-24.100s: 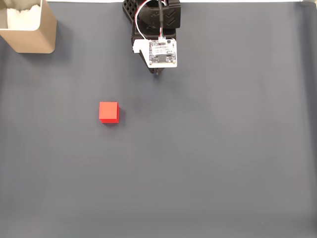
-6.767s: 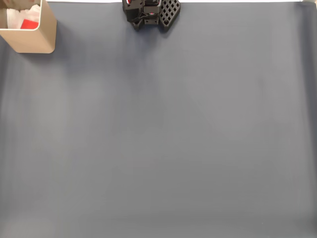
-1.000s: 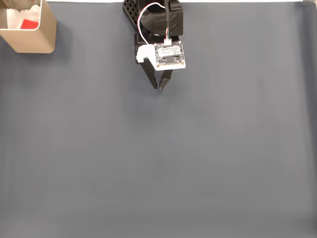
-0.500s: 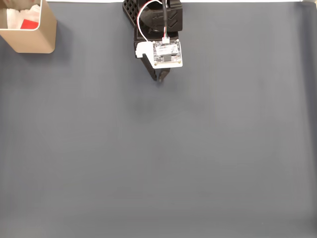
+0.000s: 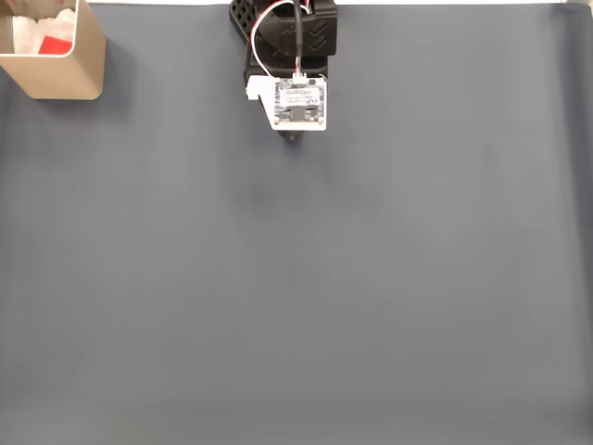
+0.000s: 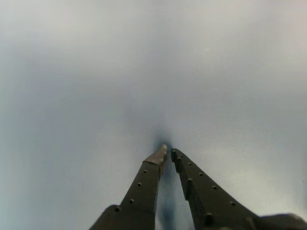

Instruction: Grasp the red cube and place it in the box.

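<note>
Near part of the fixed view: a dark grey-blue mat (image 5: 306, 306) covers the table, plain and unmarked.

Far centre of the fixed view: the black arm (image 5: 289, 32) sits folded at the far edge of the mat. A white circuit board (image 5: 296, 102) faces the camera, with red and white wires (image 5: 269, 28) looping above it. The tip of the gripper (image 5: 293, 137) shows just below the board, low over the mat.

Wrist view: the gripper (image 6: 167, 152) points at the bare mat (image 6: 86, 76). Its two dark fingers (image 6: 144, 184) converge until the tips are nearly touching, a thin gap remaining; nothing is held between them.

Far left corner of the fixed view: the tan box (image 5: 57, 57) stands at the mat's edge, well apart from the arm. The red cube (image 5: 57, 44) lies inside it, on white padding (image 5: 28, 37).
</note>
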`<move>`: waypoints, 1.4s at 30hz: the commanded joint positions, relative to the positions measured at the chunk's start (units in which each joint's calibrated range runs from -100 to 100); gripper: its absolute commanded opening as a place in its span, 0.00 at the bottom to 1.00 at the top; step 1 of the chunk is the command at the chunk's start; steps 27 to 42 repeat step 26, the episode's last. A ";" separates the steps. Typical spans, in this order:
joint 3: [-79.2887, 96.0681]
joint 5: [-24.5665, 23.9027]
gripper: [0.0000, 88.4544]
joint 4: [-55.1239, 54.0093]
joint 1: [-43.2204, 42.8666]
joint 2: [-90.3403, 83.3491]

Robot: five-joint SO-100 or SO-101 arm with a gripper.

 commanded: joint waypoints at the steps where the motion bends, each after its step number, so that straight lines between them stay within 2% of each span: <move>1: 0.81 0.05 0.00 4.05 0.60 -0.35; 42: 0.81 1.12 0.00 4.29 0.60 -0.43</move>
